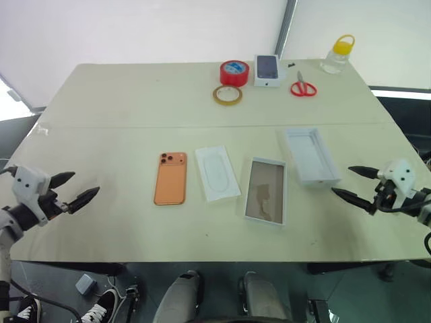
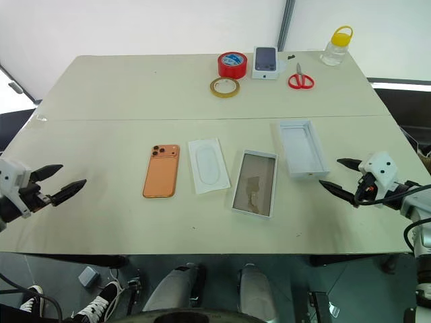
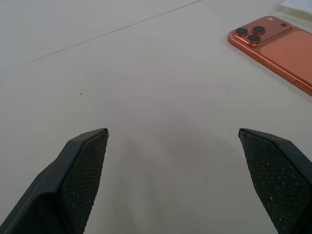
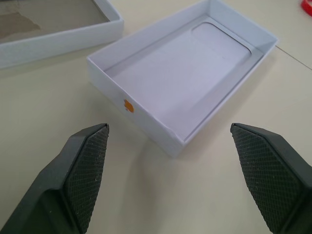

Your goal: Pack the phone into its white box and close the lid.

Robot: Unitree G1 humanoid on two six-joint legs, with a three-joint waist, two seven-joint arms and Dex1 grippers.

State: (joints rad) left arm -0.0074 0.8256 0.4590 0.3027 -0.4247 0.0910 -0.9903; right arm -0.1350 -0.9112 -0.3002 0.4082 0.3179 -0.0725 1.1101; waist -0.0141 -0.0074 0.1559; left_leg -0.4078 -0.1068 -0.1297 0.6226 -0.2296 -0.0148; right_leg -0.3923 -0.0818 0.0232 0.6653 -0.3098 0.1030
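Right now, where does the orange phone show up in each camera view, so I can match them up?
Left eye view: the phone lies camera side up, left of the flat white card.
Right eye view: the same spot, left of centre, beside that card.
Left wrist view: its lens corner sits ahead of the open left gripper, apart from it.
Right wrist view: not in it.
Shared landmark: the phone's lens cluster.

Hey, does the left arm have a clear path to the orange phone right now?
Probably yes. The left end effector is open, and bare table lies between it and the phone, which lies flat with nothing on it.
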